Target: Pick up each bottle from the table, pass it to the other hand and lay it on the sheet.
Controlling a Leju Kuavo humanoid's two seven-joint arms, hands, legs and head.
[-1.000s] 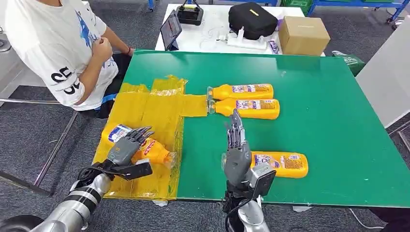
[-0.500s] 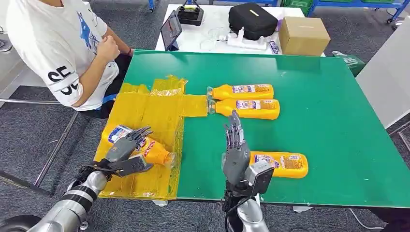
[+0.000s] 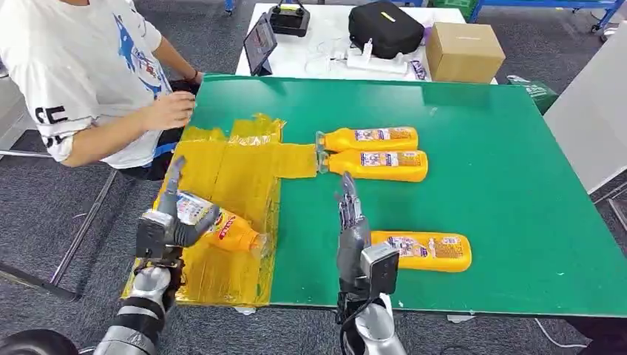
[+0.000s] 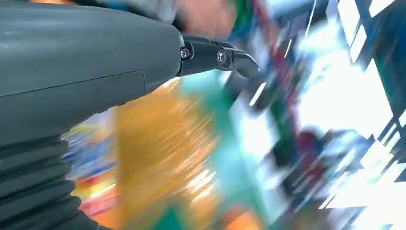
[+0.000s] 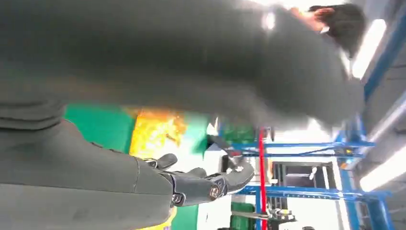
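Yellow sheet [image 3: 236, 177] covers the left part of the green table [image 3: 503, 192] in the head view, and one orange bottle [image 3: 222, 225] lies on it at lower left, cap pointing right. Left hand [image 3: 168, 222] is raised beside that bottle with fingers spread, holding nothing. Right hand [image 3: 353, 237] stands at lower centre, fingers straight and apart, empty, just left of a second bottle [image 3: 425, 251] lying on the bare green. Two more bottles [image 3: 373, 151] lie side by side at upper centre, touching, caps at the sheet's edge. A person [image 3: 89, 74] in a white shirt sits at upper left.
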